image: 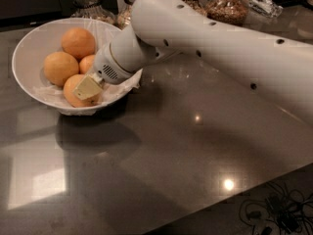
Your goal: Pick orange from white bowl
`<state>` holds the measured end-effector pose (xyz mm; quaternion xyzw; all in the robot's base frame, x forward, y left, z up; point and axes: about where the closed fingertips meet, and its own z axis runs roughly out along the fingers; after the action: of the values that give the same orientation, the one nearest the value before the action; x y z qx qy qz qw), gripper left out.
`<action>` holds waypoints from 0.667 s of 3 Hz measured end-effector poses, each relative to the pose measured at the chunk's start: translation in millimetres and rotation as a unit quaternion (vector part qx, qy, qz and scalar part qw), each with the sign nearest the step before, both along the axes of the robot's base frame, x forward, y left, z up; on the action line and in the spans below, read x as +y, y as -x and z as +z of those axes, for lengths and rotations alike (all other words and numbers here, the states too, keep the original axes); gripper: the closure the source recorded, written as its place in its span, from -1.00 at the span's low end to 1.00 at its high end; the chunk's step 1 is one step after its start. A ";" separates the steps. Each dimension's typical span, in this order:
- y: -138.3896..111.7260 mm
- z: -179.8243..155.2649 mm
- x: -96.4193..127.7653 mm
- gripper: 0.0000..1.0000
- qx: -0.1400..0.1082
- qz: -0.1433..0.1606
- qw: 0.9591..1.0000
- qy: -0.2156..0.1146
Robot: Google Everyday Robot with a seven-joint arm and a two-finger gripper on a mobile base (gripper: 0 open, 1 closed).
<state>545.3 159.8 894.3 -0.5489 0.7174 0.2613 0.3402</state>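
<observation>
Front orange lies at the near side of the white bowl, low against the wall. The gripper is down inside the bowl, its pale beige tip lying over the top right of this orange and seeming to touch it. Only one beige block shows, so I cannot tell whether the jaws are wide, narrow or closed on the fruit.

Three other oranges sit behind and to the left, packed close together. One is at the back, one at the left, and a smaller-looking one is half hidden by the gripper's white wrist. Crinkled clear film lines the bowl and shows along the near rim.

The arm comes in from the right, crosses the bowl's right rim and hides that part of it.

The bowl stands toward the left rear of a dark glossy worktop. A broad bare stretch lies in front of it and to its right, and the worktop's edge runs diagonally across the lower right corner.

Glass jars line the back just behind the bowl and arm — all cut off by the top edge. Cables lie tangled past the worktop's edge at lower right, dim and hard to make out.
</observation>
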 end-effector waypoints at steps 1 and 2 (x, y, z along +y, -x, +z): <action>3.1 19.0 -6.4 1.00 -0.011 0.010 1.000 -0.027; 6.4 39.3 -16.0 1.00 -0.028 0.013 0.998 -0.049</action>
<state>538.9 143.9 933.6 -0.5478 0.6867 0.2855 0.3833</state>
